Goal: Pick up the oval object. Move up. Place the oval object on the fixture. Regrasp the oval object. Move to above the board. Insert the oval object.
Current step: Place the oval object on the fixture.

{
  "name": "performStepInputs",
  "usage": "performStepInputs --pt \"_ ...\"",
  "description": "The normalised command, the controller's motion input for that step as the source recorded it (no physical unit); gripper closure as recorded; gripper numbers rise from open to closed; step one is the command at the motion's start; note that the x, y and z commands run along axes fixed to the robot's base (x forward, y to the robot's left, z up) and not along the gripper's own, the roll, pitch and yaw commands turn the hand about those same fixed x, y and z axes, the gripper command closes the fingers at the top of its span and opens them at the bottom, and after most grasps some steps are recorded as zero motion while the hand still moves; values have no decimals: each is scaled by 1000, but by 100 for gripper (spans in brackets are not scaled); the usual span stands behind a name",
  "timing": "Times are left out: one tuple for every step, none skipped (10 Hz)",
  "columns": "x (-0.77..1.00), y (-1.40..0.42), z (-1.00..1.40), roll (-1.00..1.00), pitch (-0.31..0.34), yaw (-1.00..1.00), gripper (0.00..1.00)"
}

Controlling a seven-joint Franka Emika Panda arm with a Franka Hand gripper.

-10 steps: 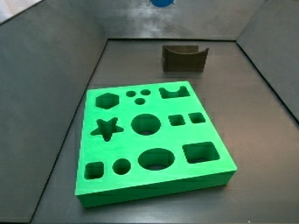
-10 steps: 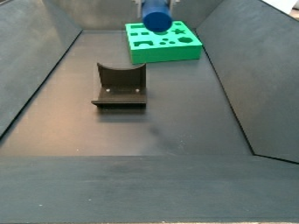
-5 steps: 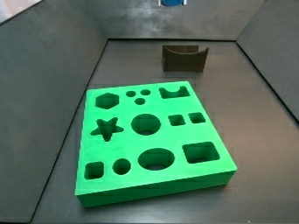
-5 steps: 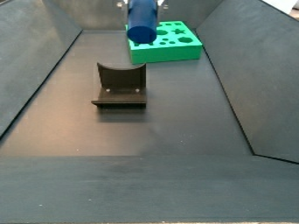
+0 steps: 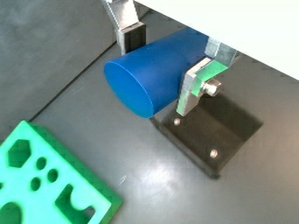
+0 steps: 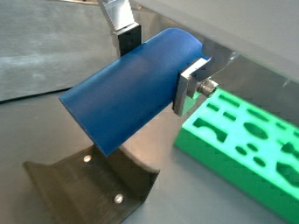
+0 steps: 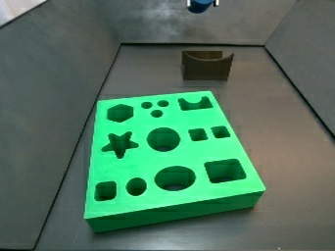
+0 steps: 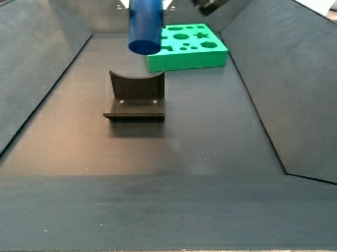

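The gripper [image 5: 166, 57], with shiny metal fingers [image 5: 198, 80], holds a smooth matt blue peg [image 5: 152, 72] above the matt dark fixture [image 8: 134, 97].

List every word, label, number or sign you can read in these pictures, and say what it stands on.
None: no text shows on the oval object held in the gripper above the fixture, on the fixture itself, or on the board. The board bears only shaped holes.
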Motion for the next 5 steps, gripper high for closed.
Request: performStepInputs --pt "396 53 -21 -891 80 -147 100" --pt "308 52 -20 -673 64 -131 100" --pt "242 51 -24 -507 54 -121 100" --pt "176 52 -21 -342 49 -111 100" --pt "84 34 -10 -204 40 -97 100"
